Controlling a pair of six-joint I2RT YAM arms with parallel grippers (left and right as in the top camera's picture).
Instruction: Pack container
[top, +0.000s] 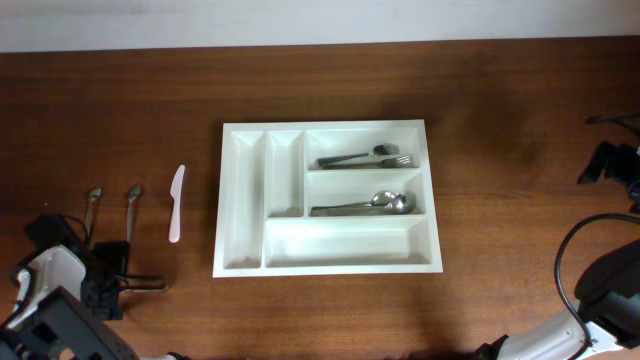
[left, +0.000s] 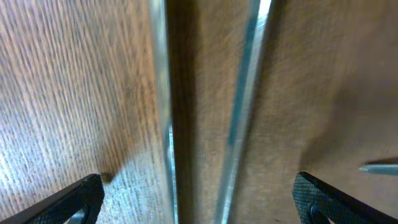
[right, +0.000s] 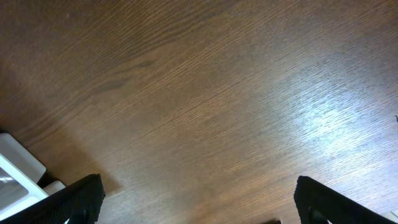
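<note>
The left gripper (top: 108, 270) sits at the near left corner of the brown wooden table (top: 500, 100), seen from overhead. It is just below a pair of slim metal utensils (top: 132, 203) lying side by side. A white plastic knife (top: 177, 203) lies on the wood between that pair and the white plastic cutlery tray (top: 325, 127), apart from both. The tray stands mid-table. A metal fork and a metal spoon rest in its upper right compartment and two metal spoons (top: 365, 206) in the compartment just below.

In the left wrist view, the left gripper's black fingers (left: 78, 199) stand wide apart at the lower corners, clamping nothing. Blurred shiny metal handles (left: 244, 106) run up the frame between them, lying on the wood. A small metal tip (left: 380, 167) pokes in from the right edge.

In the right wrist view, the right gripper (right: 198, 186) is also spread wide, its fingers (right: 81, 196) over bare wood grain and holding nothing. A rounded white corner (right: 18, 165) shows at the lower left edge, too partial to identify.
</note>
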